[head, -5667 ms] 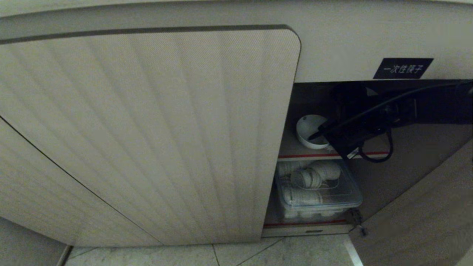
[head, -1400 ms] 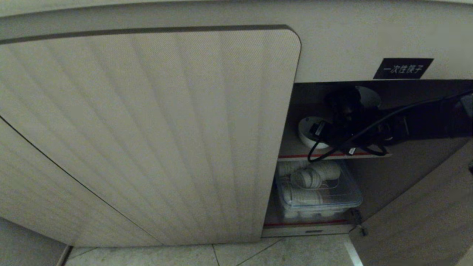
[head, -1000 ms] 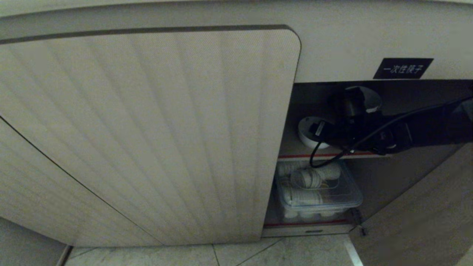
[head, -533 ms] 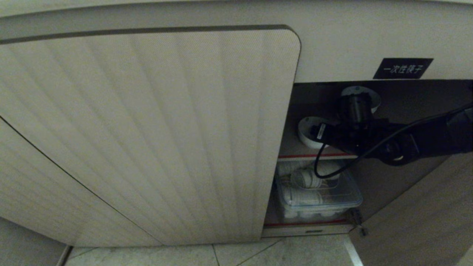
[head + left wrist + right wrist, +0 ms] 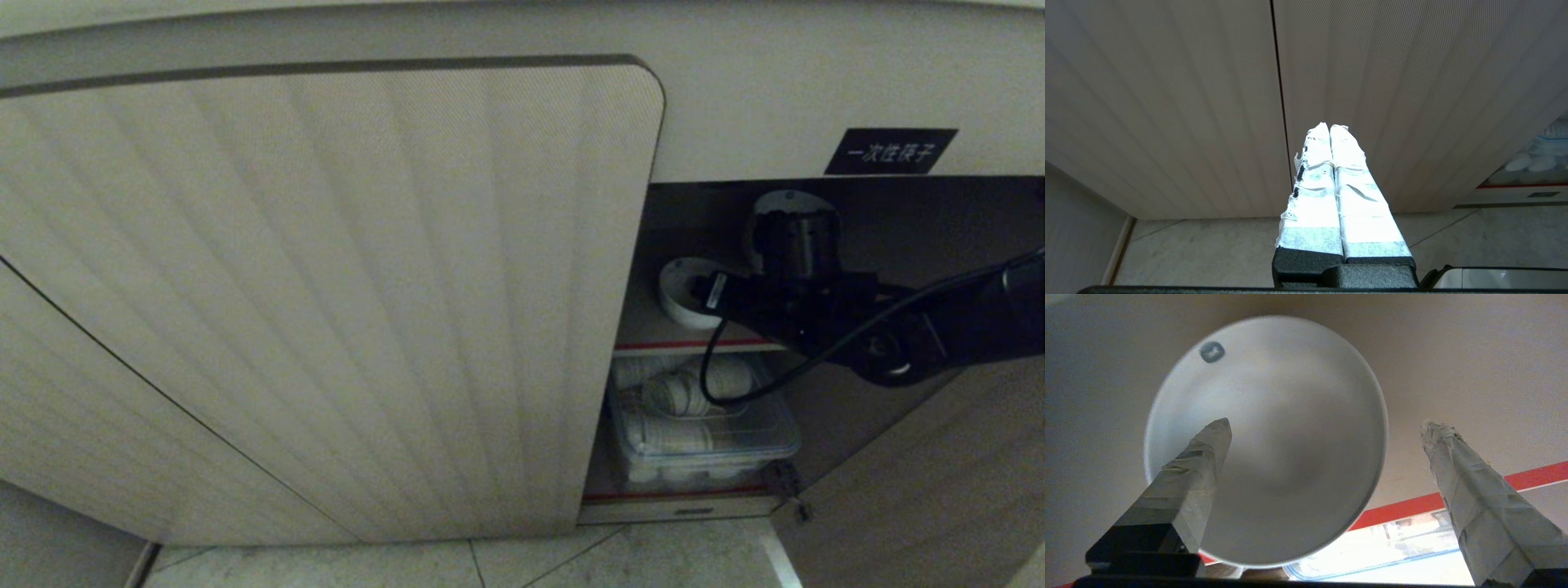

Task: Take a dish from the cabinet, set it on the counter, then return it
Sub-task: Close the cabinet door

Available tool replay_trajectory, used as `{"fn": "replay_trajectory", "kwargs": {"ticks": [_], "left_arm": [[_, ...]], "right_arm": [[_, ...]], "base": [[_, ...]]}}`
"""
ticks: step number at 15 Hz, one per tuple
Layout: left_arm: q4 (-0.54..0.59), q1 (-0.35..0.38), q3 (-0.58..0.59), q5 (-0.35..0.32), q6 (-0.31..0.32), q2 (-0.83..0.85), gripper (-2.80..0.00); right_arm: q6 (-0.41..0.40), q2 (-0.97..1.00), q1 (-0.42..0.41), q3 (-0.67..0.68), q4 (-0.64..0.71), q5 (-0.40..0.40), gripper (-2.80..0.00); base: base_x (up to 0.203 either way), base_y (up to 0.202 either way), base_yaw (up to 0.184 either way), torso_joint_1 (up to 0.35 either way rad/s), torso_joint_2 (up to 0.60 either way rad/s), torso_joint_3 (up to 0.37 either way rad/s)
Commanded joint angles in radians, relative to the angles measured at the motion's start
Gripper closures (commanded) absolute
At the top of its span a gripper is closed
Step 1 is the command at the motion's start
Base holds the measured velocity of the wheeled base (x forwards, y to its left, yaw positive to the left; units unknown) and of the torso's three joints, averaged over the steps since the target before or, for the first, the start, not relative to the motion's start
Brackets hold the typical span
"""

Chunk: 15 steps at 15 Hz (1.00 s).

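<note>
The head camera looks down at the cabinet [image 5: 816, 245] front; both wrist cameras (mounted behind fingers) face it closer.

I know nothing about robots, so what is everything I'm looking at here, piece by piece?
cabinet: one, beige, its right side standing open
ribbed doors: two, beige, closed, on the left
label: one, black with white lettering, above the opening
upper shelf: one, red-edged, inside the cabinet
dish: one, white, on the upper shelf, before the open fingers
second bowl: one, white, farther back and to the right on the upper shelf
clear box: one, holding several white dishes, on the lower shelf
floor tiles: pale, below
right gripper: taped fingers, open, inside the cabinet
left gripper: taped fingers, shut, facing the ribbed doors
</note>
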Motion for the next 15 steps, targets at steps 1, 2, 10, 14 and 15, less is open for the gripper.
{"fn": "replay_trajectory", "kwargs": {"ticks": [1, 2, 10, 14, 15], "left_arm": [[-0.001, 0.001, 0.0, -0.001, 0.0, 0.0, 0.0], [-0.001, 0.0, 0.0, -0.001, 0.0, 0.0, 0.0], [-0.001, 0.001, 0.0, -0.001, 0.0, 0.0, 0.0], [-0.001, 0.0, 0.0, 0.0, 0.0, 0.0, 0.0], [-0.001, 0.0, 0.0, -0.001, 0.0, 0.0, 0.0]], "right_arm": [[-0.011, -0.018, 0.001, 0.027, -0.017, -0.002, -2.8], [-0.015, -0.021, 0.0, 0.034, -0.032, -0.003, -2.8], [-0.089, -0.06, 0.001, 0.151, -0.164, 0.001, -2.8], [-0.142, -0.071, 0.002, 0.214, -0.247, 0.011, -2.8], [-0.151, -0.073, 0.002, 0.222, -0.263, 0.012, -2.8]], "base": [[0.0, 0.0, 0.0, 0.0, 0.0, 0.0], [0.0, 0.0, 0.0, 0.0, 0.0, 0.0], [0.0, 0.0, 0.0, 0.0, 0.0, 0.0], [0.0, 0.0, 0.0, 0.0, 0.0, 0.0], [0.0, 0.0, 0.0, 0.0, 0.0, 0.0]]}}
